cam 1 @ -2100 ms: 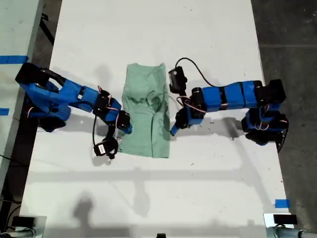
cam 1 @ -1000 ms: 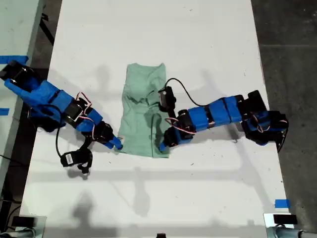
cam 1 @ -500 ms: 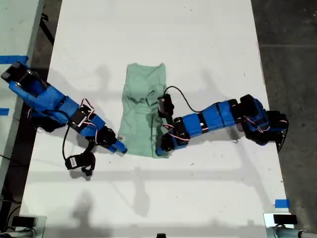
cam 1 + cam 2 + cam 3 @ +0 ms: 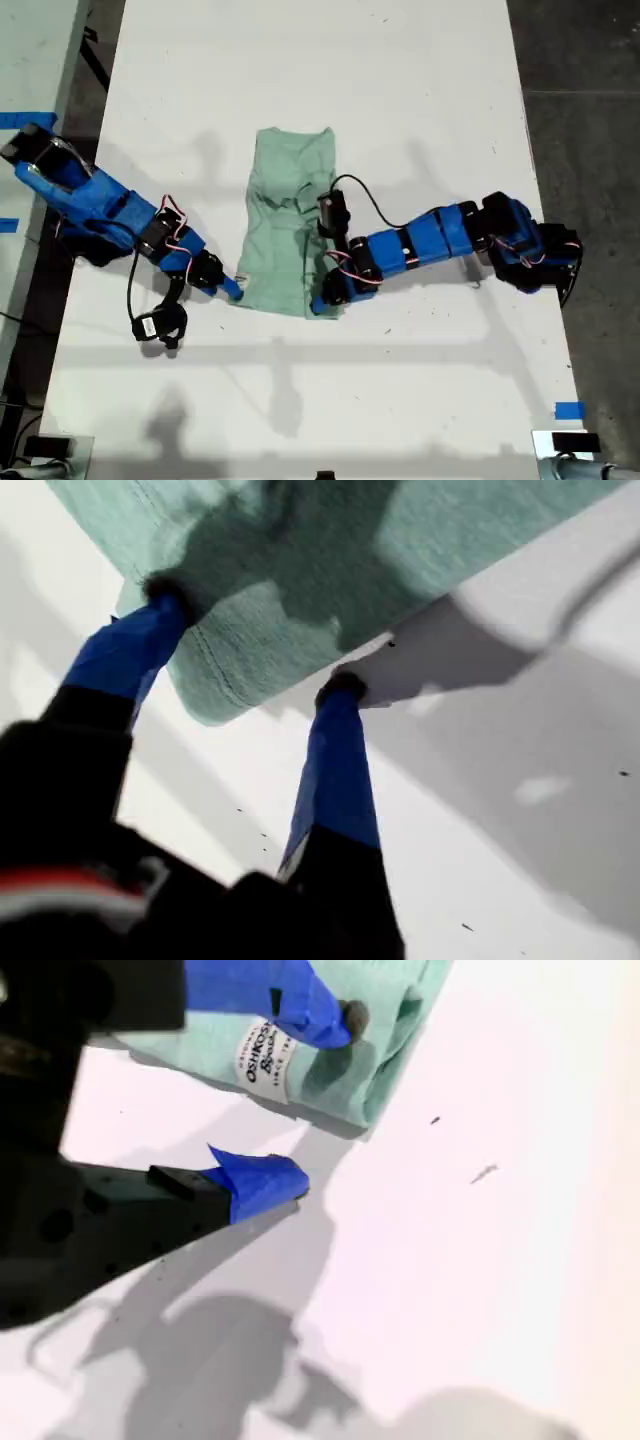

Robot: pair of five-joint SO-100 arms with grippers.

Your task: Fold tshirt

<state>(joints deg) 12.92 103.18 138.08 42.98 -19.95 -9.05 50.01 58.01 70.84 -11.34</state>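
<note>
Exterior view: tshirt (image 4: 290, 225) lies as a narrow strip mid-worktop (image 4: 400, 80), both arms reaching its near hem corners.

First wrist view: my first pincer (image 4: 250, 640) is spread, one tip on the fabric, the other on the worktop just off the rounded corner, straddling the hem. Advice: slide the lower tip under the edge before closing, or it catches only the top layer.

Second wrist view: my second pincer (image 4: 300, 1100) is spread too, upper tip over the label (image 4: 262, 1058), lower tip on bare worktop just short of the corner. Close both together and lift evenly.
</note>
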